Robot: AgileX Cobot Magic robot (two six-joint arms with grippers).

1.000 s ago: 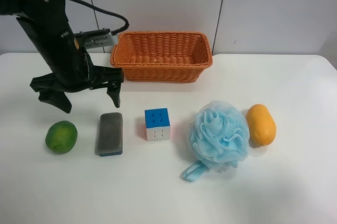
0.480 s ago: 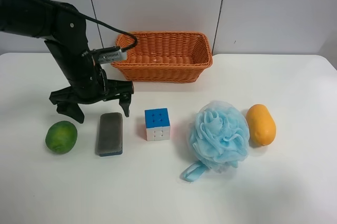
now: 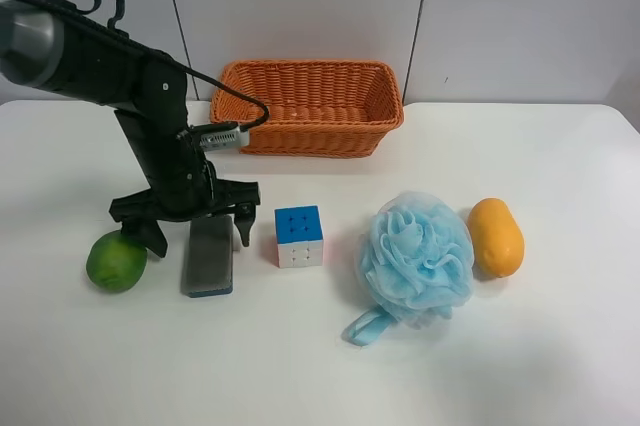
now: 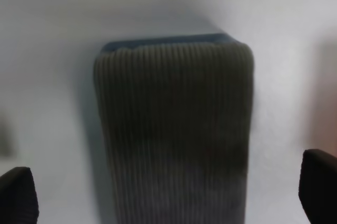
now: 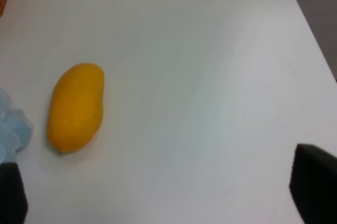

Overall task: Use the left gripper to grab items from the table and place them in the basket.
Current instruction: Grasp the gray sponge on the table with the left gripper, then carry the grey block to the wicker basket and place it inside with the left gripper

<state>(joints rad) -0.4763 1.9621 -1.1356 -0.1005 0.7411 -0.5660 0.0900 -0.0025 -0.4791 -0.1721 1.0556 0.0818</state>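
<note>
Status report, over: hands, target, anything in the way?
Left hand open, straddling grey ribbed block with blue base, no grip yet. Right hand open, near orange oval mango. Orange woven wicker basket empty. Green round fruit close beside the left hand.

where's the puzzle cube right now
In the exterior high view the puzzle cube sits left of centre, between the grey block and the blue pouf.

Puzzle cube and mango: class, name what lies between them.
The pale-blue bath pouf lies between puzzle cube and mango, in the exterior high view.
</note>
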